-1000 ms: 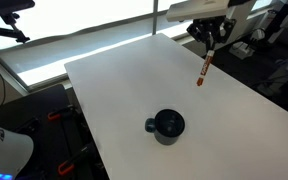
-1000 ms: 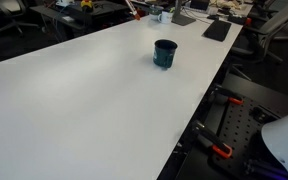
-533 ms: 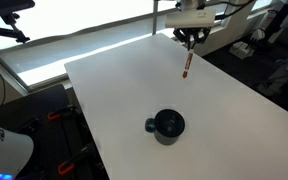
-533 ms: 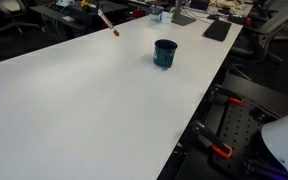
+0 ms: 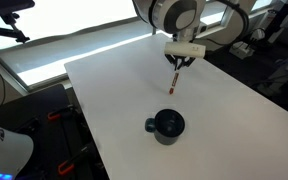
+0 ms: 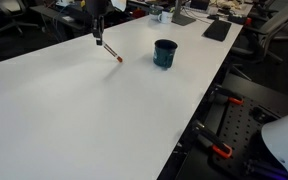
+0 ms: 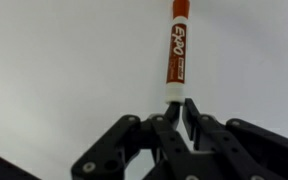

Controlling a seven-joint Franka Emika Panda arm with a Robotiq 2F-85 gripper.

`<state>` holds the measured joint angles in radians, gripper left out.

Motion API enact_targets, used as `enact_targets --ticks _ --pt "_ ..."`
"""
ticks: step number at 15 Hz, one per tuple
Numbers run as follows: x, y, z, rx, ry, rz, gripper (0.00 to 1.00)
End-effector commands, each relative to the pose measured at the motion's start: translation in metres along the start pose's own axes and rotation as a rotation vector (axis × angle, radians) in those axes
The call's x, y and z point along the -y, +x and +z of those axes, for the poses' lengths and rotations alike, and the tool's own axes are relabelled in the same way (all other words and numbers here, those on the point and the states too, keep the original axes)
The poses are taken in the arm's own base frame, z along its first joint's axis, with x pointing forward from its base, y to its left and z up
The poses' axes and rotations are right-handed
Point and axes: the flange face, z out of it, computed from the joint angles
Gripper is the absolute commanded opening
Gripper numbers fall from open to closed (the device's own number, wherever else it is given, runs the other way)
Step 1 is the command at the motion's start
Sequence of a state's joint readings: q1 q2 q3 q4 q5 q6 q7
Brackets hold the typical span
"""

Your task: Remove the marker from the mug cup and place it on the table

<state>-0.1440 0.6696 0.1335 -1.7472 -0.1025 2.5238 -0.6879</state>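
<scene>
My gripper (image 7: 176, 103) is shut on the pale end of the marker (image 7: 178, 50), a reddish pen that points away from the jaws toward the white table (image 7: 64, 60). In both exterior views the marker (image 5: 174, 83) (image 6: 110, 51) hangs tilted from the gripper (image 5: 179, 62) (image 6: 98, 35), its tip at or just above the table (image 5: 114, 90) (image 6: 94, 110). The dark navy mug cup (image 5: 166, 125) (image 6: 165, 52) stands upright and apart from the marker, its handle toward the left in an exterior view.
The table's edges drop off to floor and robot hardware (image 5: 4, 150). Desks with clutter (image 6: 199, 15) lie beyond the far edge, close behind the mug. A window strip (image 5: 74, 20) runs along the back.
The arm has carried the marker away from the table's far edge, down and toward the middle, so its tip is now near the tabletop. The mug has not moved.
</scene>
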Motion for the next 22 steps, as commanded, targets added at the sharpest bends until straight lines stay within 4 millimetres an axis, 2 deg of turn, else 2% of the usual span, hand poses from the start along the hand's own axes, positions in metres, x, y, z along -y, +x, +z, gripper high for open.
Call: enact_targets --ticks 1,7,8,9,11,12,13,14,16,22 --pt "-0.005 -0.004 0.027 0.029 0.08 -0.011 0.01" --pt "-0.007 -0.01 0.061 0.078 0.11 0.012 0.01" --pt "-0.008 -0.01 0.064 0.083 0.111 0.012 0.31" --pt "-0.008 -0.011 0.068 0.09 0.109 0.011 0.33" --pt "-0.01 -0.015 0.075 0.128 0.088 0.008 0.48" --pt "-0.013 -0.024 0.082 0.163 0.08 -0.002 0.55" --pt "-0.021 -0.042 0.063 0.2 0.089 -0.011 0.62" --pt "-0.011 -0.026 0.079 0.133 0.088 0.001 0.46" --pt "-0.019 -0.037 0.075 0.173 0.088 0.003 0.61" --pt "-0.023 -0.041 0.073 0.181 0.088 0.007 0.62"
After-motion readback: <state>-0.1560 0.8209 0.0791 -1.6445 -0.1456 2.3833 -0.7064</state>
